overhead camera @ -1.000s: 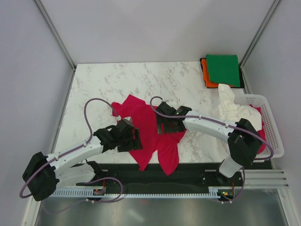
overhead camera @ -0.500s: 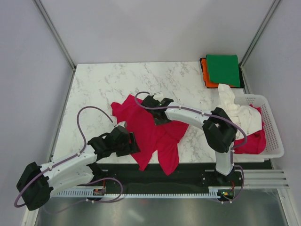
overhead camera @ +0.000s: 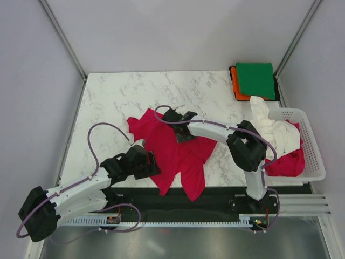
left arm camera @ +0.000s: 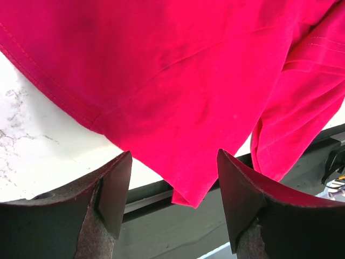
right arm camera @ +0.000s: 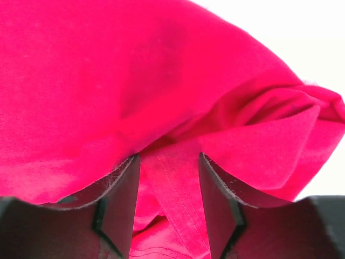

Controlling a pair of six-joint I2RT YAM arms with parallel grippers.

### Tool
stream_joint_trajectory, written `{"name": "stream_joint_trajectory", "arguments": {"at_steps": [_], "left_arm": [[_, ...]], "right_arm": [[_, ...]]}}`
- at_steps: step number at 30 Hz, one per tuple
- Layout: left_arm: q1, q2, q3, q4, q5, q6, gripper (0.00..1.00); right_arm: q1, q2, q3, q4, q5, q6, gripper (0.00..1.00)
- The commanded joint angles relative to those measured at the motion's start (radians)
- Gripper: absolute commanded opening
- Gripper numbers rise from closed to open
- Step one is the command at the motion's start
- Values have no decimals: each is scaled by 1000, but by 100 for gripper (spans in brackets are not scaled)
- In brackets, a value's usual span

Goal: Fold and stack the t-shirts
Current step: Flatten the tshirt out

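Inside basket [overhead camera: 314,145], white shirt [overhead camera: 269,127], crimson shirt [overhead camera: 288,162]; left tool [left arm camera: 173,162], right tool [right arm camera: 168,162] agape, no grip.

The spread crimson-red t-shirt [overhead camera: 172,154] in the middle is plain, lying on a table [overhead camera: 118,94] of white marble with fine grey veins. At the far right a plain green t-shirt [overhead camera: 256,79] covers an orange t-shirt [overhead camera: 236,86]; nearer, the white slotted basket [overhead camera: 315,154] holds a white t-shirt [overhead camera: 269,127] and a second crimson-red t-shirt [overhead camera: 288,162]. The left arm [overhead camera: 81,186] and right arm [overhead camera: 210,128] are white with black joints and purple cabling, and the left gripper [left arm camera: 173,162] and right gripper [right arm camera: 168,162] are black.
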Motion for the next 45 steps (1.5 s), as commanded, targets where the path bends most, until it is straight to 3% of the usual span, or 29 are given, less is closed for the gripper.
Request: {"name": "stream_joint_trajectory", "arguments": {"at_steps": [1, 6, 11, 18, 25, 28, 29, 37, 45], "left_arm": [[-1, -13, -11, 39, -10, -29, 71], [1, -16, -16, 44, -10, -31, 71], [-1, -17, -18, 47, -8, -30, 71], [2, -20, -21, 48, -8, -29, 70], [1, -17, -18, 48, -10, -32, 69], [1, -20, 5, 18, -14, -29, 71], [1, -25, 18, -5, -14, -26, 71], [-3, -94, 149, -229, 56, -38, 70], [-111, 41, 174, -275, 127, -98, 70]], "right_arm": [[3, 9, 8, 43, -25, -21, 56], [3, 18, -5, 64, -50, -19, 57], [3, 21, -21, 60, -19, -11, 51], [-2, -32, -37, 18, 34, 1, 19], [-2, -160, -37, -49, 68, 1, 14], [-3, -229, -41, -89, 83, 4, 8], [-2, -247, -46, -109, 88, 7, 0], [-55, -547, -187, -190, 142, 67, 0], [-152, -770, -340, -239, 143, 130, 0]]}}
